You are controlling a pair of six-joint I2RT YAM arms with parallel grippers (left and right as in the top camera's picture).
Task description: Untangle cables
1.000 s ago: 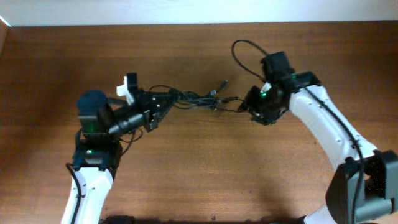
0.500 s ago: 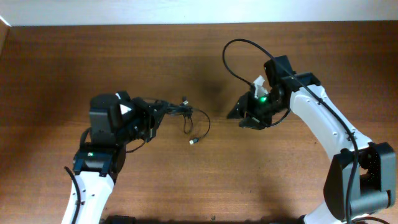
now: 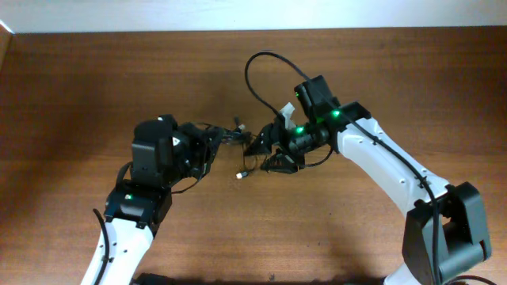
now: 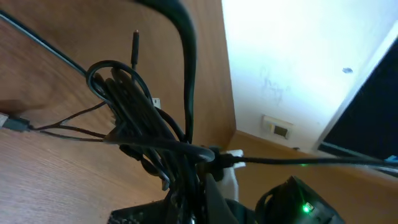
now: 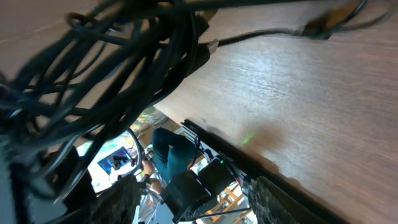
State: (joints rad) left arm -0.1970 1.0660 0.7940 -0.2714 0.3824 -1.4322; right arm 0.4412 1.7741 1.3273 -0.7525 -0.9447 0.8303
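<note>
Left pincer point(image 3: 211, 146) tight around cables point(image 3: 234, 133), right pincer point(image 3: 261, 145) just beside.

Indoor lab-like room: wooden table point(image 3: 71, 119), wall socket point(image 4: 273, 128).

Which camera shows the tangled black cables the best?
The left wrist view: the cables fill the picture, with clear loops. Overhead shows them only as a tiny dark bunch. The right wrist view has them too close and blurry.

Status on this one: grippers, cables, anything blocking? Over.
Left gripper shut on the cables. Right gripper at the bundle, jaws part open. Cables bunched, one plug trailing. No obstruction.
</note>
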